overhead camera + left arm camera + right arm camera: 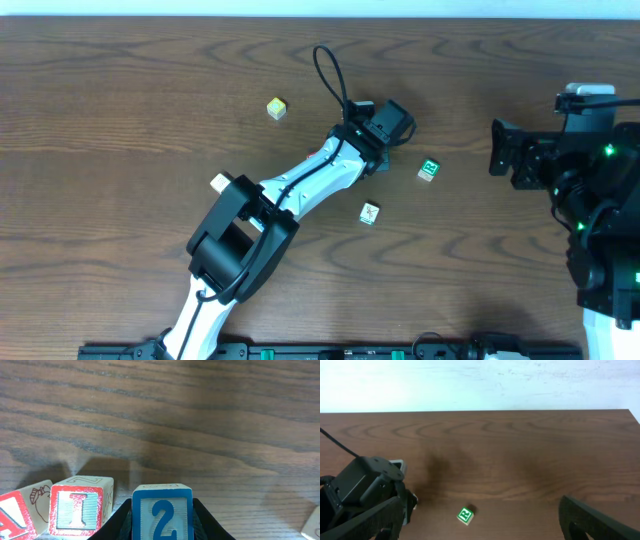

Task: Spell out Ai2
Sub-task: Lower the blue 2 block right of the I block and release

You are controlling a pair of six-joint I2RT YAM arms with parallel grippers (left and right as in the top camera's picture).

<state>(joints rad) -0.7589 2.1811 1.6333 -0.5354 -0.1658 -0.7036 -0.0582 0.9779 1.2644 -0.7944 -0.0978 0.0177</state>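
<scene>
A cube, I cube placed | 2 cube beside I, clamped in L gripper | R gripper apart | todo: release

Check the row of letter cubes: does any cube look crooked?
Yes. In the left wrist view, the red-framed wooden cube with "A" at the far left looks askew, its edges slanted, while the red-framed "I" cube and the blue-framed "2" cube stand upright.

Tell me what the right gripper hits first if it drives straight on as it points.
Hard to say: the green cube lies on the table between the right gripper's open fingers, slightly left of centre. Depth is unclear, so the gripper might pass above it.
</scene>
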